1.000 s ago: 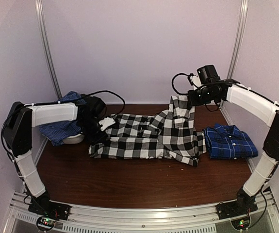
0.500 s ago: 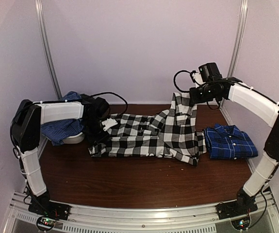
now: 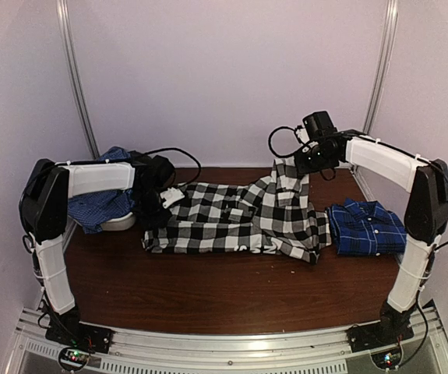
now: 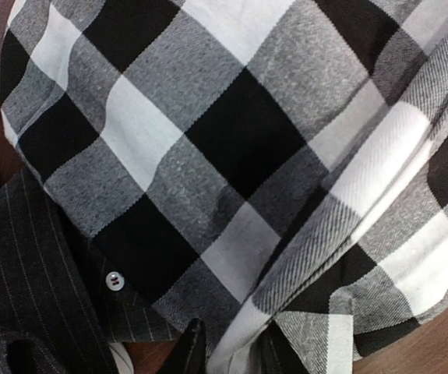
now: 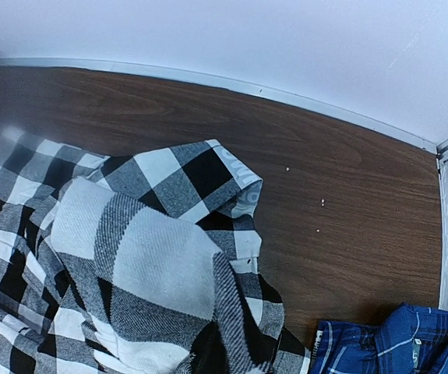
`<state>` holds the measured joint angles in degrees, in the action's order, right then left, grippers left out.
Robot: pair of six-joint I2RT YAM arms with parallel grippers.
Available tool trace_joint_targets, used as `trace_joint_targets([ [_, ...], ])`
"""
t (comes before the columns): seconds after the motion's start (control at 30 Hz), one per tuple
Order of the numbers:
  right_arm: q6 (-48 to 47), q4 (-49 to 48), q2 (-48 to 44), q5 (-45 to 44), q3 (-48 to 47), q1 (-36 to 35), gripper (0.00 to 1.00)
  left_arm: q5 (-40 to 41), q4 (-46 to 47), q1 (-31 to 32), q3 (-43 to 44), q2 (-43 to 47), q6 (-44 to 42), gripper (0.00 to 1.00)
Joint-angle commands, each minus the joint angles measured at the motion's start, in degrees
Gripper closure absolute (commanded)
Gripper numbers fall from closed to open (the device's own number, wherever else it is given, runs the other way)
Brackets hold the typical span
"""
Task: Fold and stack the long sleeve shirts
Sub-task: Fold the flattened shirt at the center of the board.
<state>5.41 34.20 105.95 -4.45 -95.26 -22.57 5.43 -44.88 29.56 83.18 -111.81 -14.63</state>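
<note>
The black-and-white check shirt (image 3: 239, 218) lies spread across the middle of the table, partly folded. My left gripper (image 3: 152, 209) is low at its left end. In the left wrist view its fingers (image 4: 188, 351) stand a little apart, and a white fold of the shirt (image 4: 239, 140) runs between them. My right gripper (image 3: 300, 162) is shut on the shirt's far right part and holds it raised, so the cloth (image 5: 146, 265) hangs from the dark jaws at the frame's bottom (image 5: 224, 362). The royal blue shirt (image 3: 368, 226) lies folded at the right, its corner (image 5: 387, 343) also in the right wrist view.
A heap of blue checked cloth (image 3: 91, 206) and a white rounded object (image 3: 118, 224) sit at the far left by the wall. Dark pinstriped cloth (image 4: 29, 288) with a white button lies beside the left fingers. Bare wooden table (image 3: 224, 288) spans the front.
My left gripper's fingers have parted around the shirt's fold. The right gripper, still gripping the raised cloth, has moved left and slightly down.
</note>
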Motion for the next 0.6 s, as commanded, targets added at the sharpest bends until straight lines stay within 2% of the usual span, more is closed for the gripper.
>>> trace_joint_targets([
  [0.0,-0.9,-1.7,2.0,-2.9,-1.4,0.4,1.0,5.8,1.0,-0.9,1.4,-0.8,0.6,0.74],
  [0.37,1.9,-0.5,0.7,4.3,-2.4,0.4,1.0,11.1,7.8,-1.3,2.1,1.3,4.1,0.7],
  [0.57,1.8,1.4,1.3,4.1,-4.6,0.7,1.0,8.3,9.7,-0.9,2.6,2.9,8.4,0.64],
])
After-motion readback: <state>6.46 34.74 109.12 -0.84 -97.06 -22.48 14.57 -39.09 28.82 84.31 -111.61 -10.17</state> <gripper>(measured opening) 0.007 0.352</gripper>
